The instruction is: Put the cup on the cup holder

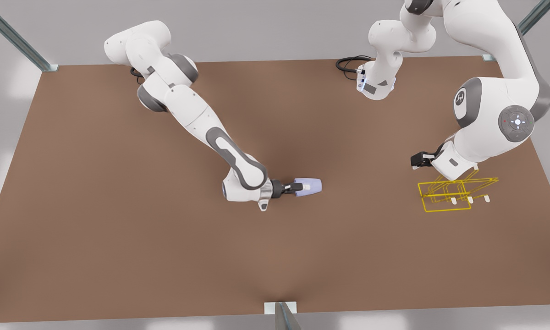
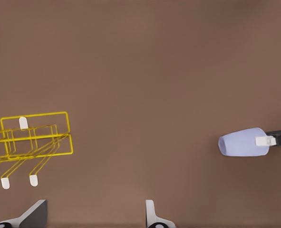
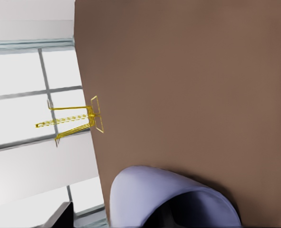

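On the brown surface (image 1: pixel 119 206), mid-scene:
Cup (image 1: pixel 310 186): lavender-blue, lying sideways, its rim end gripped, well apart from the rack.
Right claw (image 1: pixel 298 187): clenched on the cup, one finger (image 2: pixel 265 140) pressed on its outer wall; the cup's open mouth (image 3: pixel 178 199) sits just below this wrist camera.
Cup holder (image 1: pixel 444 196): yellow wire rack with white-tipped prongs, at the front view's right.
Left claw (image 2: pixel 95 213): released, fingers spread, hovering beside the rack.

matt lavender cup (image 1: pixel 310 186); thin yellow wire cup holder (image 1: pixel 444 197).
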Available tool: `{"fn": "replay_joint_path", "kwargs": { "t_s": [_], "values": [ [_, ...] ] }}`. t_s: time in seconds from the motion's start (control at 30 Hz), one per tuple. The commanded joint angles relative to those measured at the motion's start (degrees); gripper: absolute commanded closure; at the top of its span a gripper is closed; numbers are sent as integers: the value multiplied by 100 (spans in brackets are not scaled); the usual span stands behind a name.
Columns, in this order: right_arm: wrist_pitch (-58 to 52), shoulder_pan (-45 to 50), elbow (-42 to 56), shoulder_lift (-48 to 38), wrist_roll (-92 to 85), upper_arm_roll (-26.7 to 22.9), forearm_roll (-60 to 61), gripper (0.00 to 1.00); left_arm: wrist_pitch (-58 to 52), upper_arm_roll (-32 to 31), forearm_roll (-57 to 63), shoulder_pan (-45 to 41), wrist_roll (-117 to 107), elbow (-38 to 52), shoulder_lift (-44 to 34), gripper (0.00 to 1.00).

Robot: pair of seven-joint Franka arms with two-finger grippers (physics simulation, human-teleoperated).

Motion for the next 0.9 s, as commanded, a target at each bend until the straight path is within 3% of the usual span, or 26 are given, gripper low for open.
{"fn": "replay_joint_path", "kwargs": {
  "t_s": [0.0, 0.13, 0.2, 0.23, 0.27, 0.3, 0.37, 0.47, 0.57, 0.67, 0.87],
  "values": [
    [-22, -148, -286, -197, -989, -1, -18, 25, 2, 1, 2, -23, -184, 3, 0, 0],
    [-22, -456, -972, -760, -1376, 8, -35, 25, 2, 1, 2, -59, -307, 3, 9, 0],
    [-198, -1000, -1789, -1550, -1393, -1, -413, 23, -7, -8, -59, -340, -887, 3, 9, 0],
    [-452, -1308, -2334, -2069, -1393, -79, -860, 5, 2, -8, -85, -524, -1309, 3, 0, 0],
    [-1523, -1282, -2738, -2456, -1428, -1141, -1713, 0, -16, -8, -384, -674, -1757, 3, -26, 0],
    [-2526, -1352, -2765, -2728, -1420, -1863, -2696, 0, -51, -8, -744, -761, -2161, 3, -26, 0],
    [-3089, -2327, -3002, -3783, -814, -1987, -5246, 0, 580, -8, -1289, -1201, -4321, -146, 44, 0],
    [-3538, -2723, -2783, -5004, 1506, -1987, -8138, 0, 3147, -8, -1685, -1913, -9155, -1069, 27, 0],
    [-4478, -2899, -1808, -5225, 1815, -2049, -8350, 0, 3781, 9, -1624, -2256, -11416, -1140, 501, 0],
    [-4979, -2881, -1227, -5128, 2061, -2049, -8429, 0, 4378, 18, -833, -2379, -13858, -1149, 888, 0],
    [-4689, -2987, -893, -4856, 2175, -2049, -8095, 0, 4959, 62, -850, -2467, -14440, -2273, 879, 0]
  ]
}}
